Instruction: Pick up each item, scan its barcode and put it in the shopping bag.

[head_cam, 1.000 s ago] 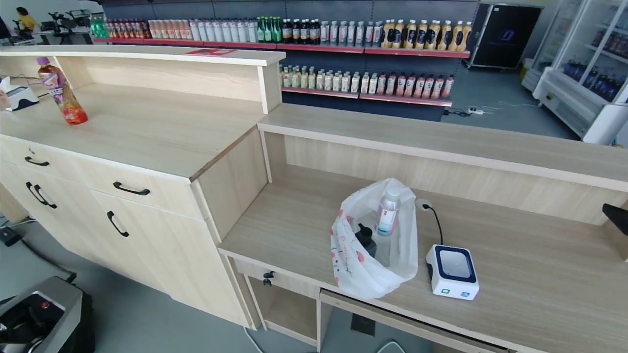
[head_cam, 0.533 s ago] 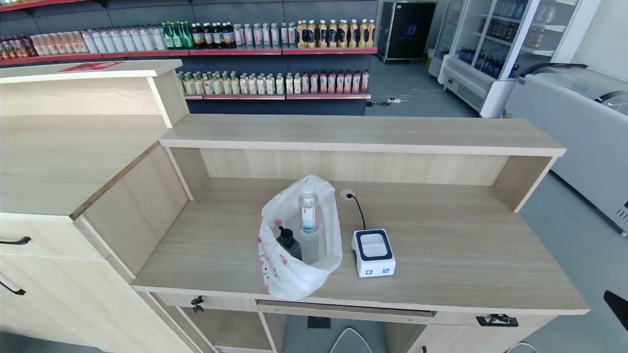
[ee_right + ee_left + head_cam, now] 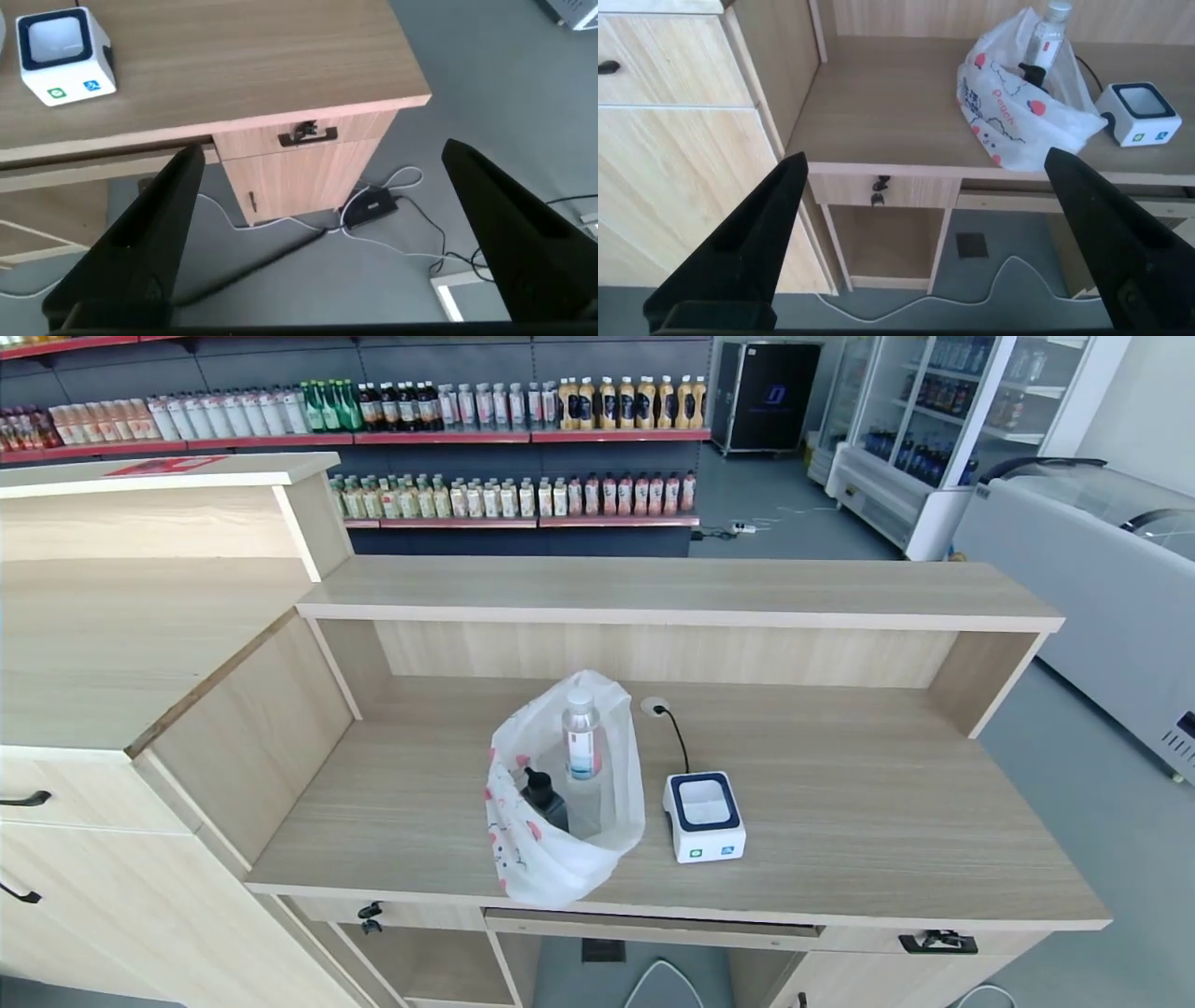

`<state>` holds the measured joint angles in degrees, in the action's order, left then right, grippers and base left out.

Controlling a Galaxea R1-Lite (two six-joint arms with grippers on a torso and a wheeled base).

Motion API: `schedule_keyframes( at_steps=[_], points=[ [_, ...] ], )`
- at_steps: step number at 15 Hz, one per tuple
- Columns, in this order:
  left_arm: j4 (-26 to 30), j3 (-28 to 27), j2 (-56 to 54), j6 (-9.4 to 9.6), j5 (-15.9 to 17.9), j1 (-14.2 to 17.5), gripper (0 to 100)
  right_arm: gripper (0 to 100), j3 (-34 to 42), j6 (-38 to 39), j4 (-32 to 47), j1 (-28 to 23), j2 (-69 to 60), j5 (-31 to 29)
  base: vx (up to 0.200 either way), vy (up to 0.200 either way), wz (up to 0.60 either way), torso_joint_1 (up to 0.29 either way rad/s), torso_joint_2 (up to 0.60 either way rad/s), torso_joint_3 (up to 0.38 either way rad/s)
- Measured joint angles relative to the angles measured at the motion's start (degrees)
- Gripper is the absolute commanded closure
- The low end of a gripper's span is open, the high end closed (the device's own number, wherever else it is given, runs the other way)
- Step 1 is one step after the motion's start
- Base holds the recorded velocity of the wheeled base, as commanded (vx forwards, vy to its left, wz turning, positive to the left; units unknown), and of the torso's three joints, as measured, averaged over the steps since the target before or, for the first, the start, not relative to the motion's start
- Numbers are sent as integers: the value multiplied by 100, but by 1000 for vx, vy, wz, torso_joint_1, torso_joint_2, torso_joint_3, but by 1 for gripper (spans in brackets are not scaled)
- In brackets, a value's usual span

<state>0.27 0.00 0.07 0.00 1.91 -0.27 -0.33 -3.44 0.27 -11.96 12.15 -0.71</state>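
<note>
Wood counter, loaded bag, both grippers spread

Wooden counter (image 3: 840, 803) lies ahead of both grippers, which hang off its front edge, above the floor. The left gripper (image 3: 924, 163) has its two black fingers wide apart and grips nothing; the right gripper (image 3: 322, 154) is spread the same way. Beyond the left gripper, the white shopping bag (image 3: 551, 859) sits open at the counter's front edge. The white scanner (image 3: 704, 814) stands just beside the bag, on the side toward the right gripper. Inside the bag a clear bottle (image 3: 582, 737) stands upright, with a dark pump bottle (image 3: 541, 795) just beside it, nearer the grippers.
</note>
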Motion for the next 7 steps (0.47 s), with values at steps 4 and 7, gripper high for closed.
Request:
schedule_keyframes(
  at_steps=[4, 7],
  points=[
    [0, 0, 0, 0, 0, 0, 0, 0, 9, 82, 27, 141, -551, 0, 0, 0, 0, 0, 0, 0],
    [0, 0, 0, 0, 0, 0, 0, 0, 11, 46, 27, 151, -653, 2, 0, 0, 0, 0, 0, 0]
  ],
)
